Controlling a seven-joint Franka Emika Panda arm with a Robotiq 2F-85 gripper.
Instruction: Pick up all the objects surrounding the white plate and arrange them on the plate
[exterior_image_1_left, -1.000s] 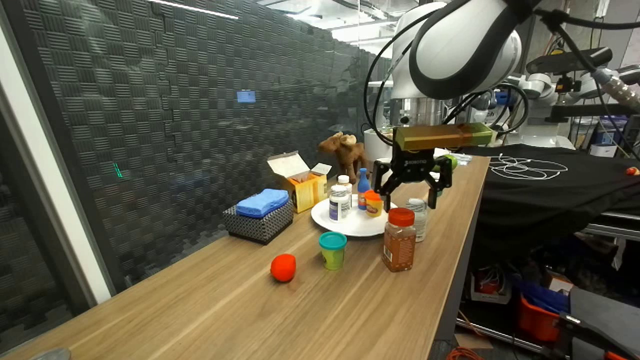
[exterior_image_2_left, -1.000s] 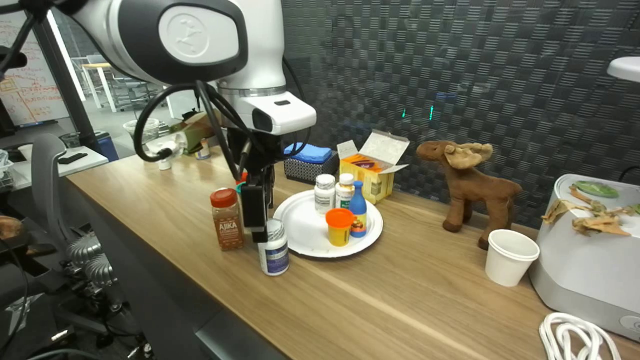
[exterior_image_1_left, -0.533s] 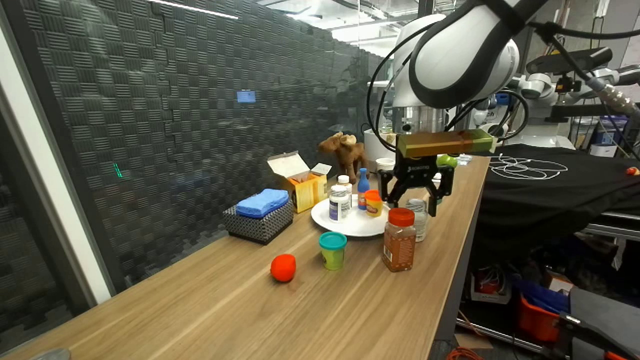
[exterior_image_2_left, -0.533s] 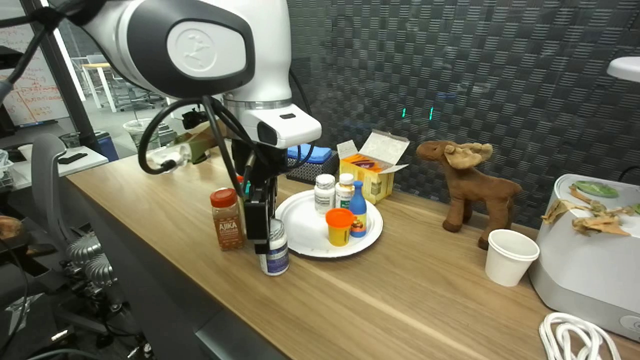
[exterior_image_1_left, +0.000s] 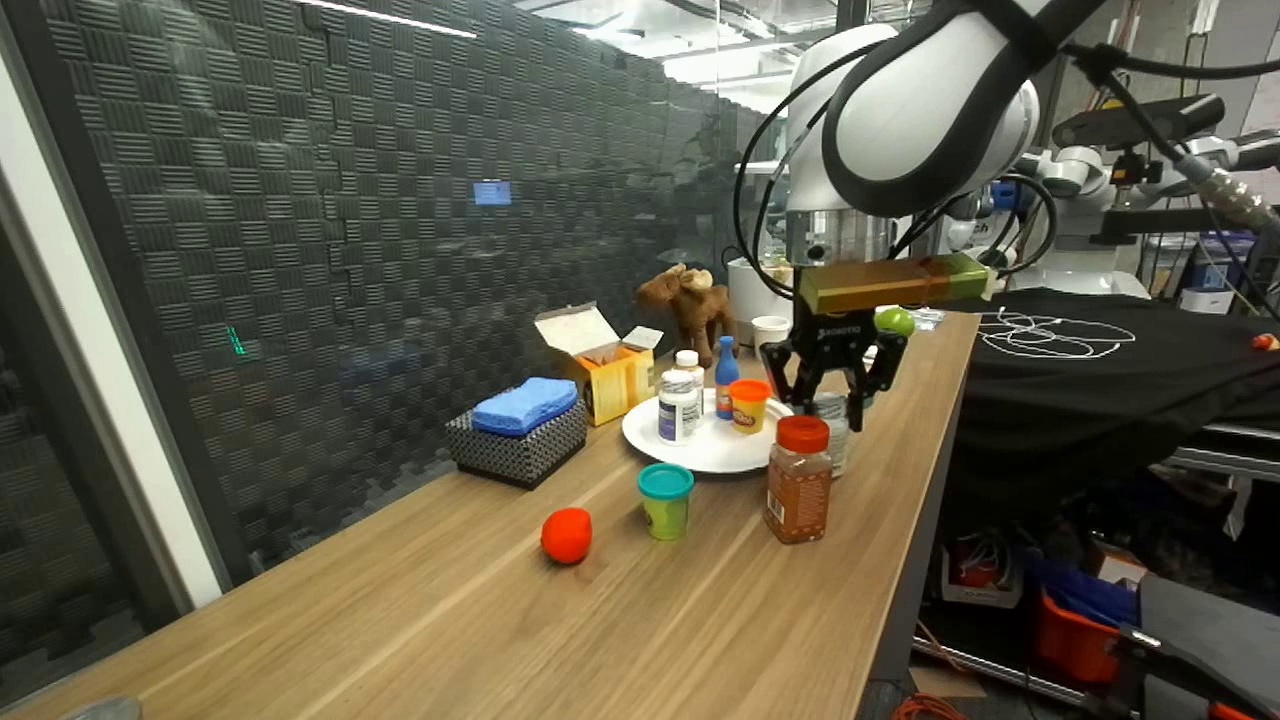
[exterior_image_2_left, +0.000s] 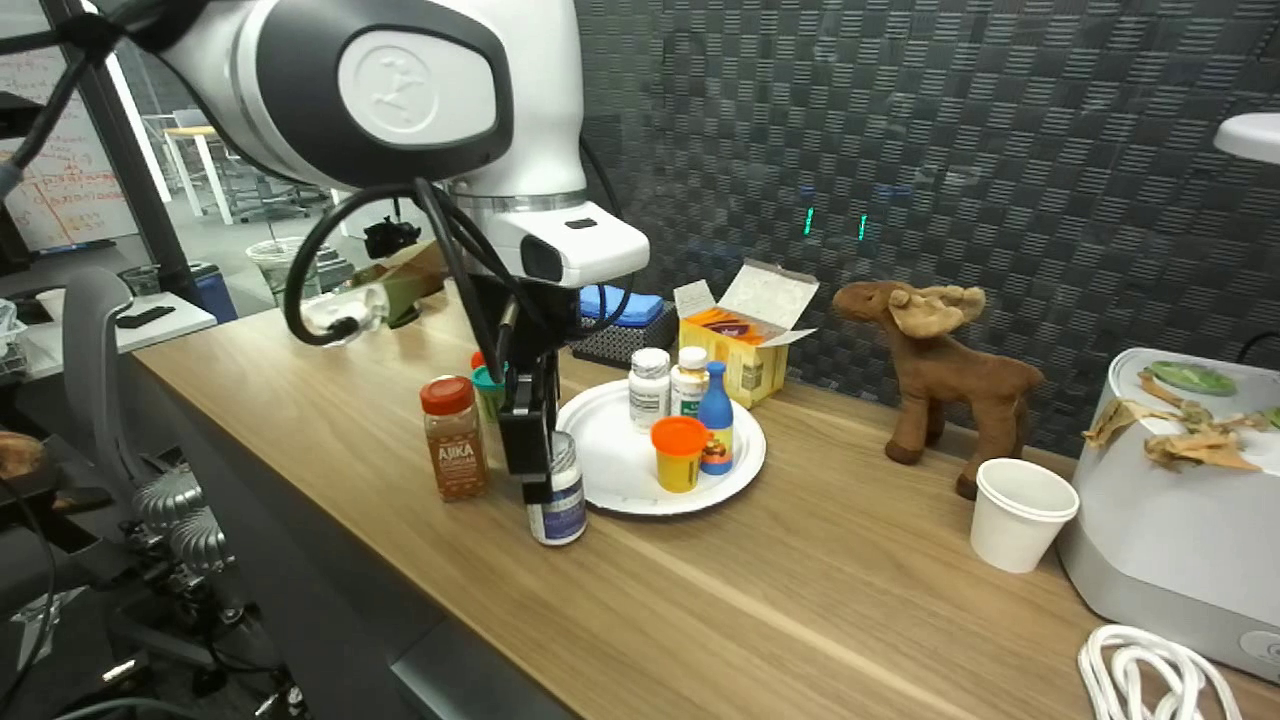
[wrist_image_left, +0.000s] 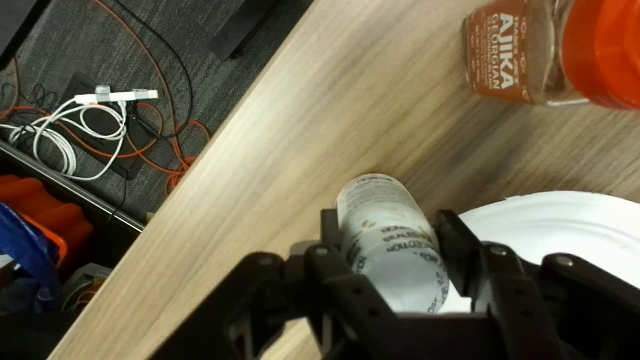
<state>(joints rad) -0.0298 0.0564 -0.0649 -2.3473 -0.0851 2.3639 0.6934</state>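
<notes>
My gripper clamps a white bottle just beside the white plate; the bottle's base appears seated on the wood-grain tabletop. Dark textured panels flank this surface; carpet lies past its edge.

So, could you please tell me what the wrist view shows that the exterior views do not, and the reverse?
Wrist view only: partly readable black lettering around the top of the white plastic bottle between the jaws.

Both exterior views only: the brown plush moose, the open yellow cardboard box, and, on the round white plate, the slim blue bottle and the orange-lidded yellow tub.

Shared, wholly or partly: that plate, the white bottle, the jaws and the red-capped clear jar of brown seasoning.
</notes>
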